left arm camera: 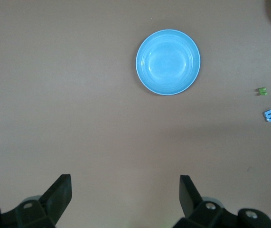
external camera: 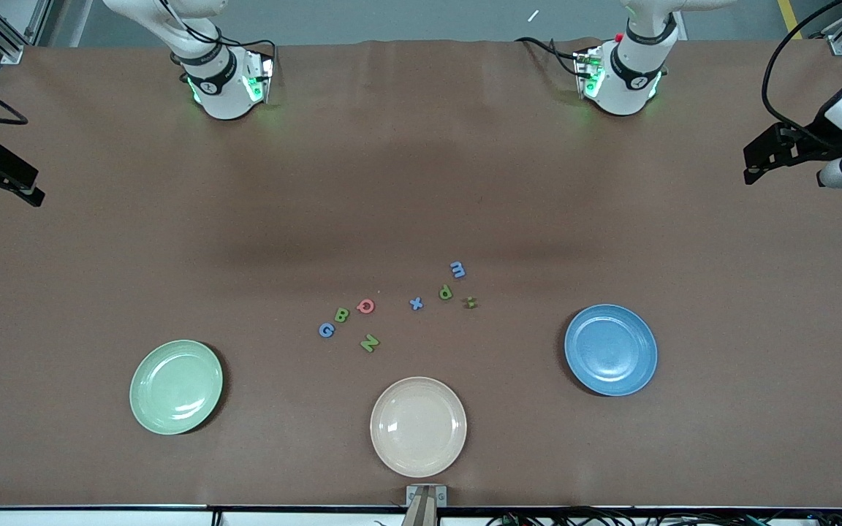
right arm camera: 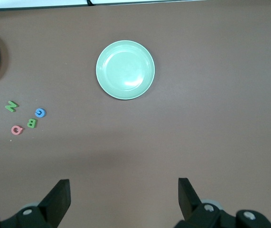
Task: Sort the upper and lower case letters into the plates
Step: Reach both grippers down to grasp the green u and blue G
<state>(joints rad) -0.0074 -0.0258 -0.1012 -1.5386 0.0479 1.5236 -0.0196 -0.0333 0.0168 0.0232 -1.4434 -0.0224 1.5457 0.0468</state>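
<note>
A pale green plate (external camera: 176,387) (right arm camera: 125,70) lies toward the right arm's end, a blue plate (external camera: 610,350) (left arm camera: 168,62) toward the left arm's end; both are empty. Between them, farther from the front camera, foam letters lie scattered: G (external camera: 327,330), B (external camera: 341,315), Q (external camera: 365,305), N (external camera: 369,342), x (external camera: 416,303), p (external camera: 446,292), m (external camera: 457,269) and a small green letter (external camera: 471,302). My left gripper (external camera: 751,166) (left arm camera: 126,183) hangs open over bare table at its end. My right gripper (external camera: 32,186) (right arm camera: 124,186) hangs open likewise. Neither holds anything.
A cream-beige plate (external camera: 418,427), also empty, lies nearest the front camera between the two coloured plates. The brown table covering (external camera: 421,183) stretches bare from the letters up to the arm bases. A small bracket (external camera: 426,497) sits at the table's near edge.
</note>
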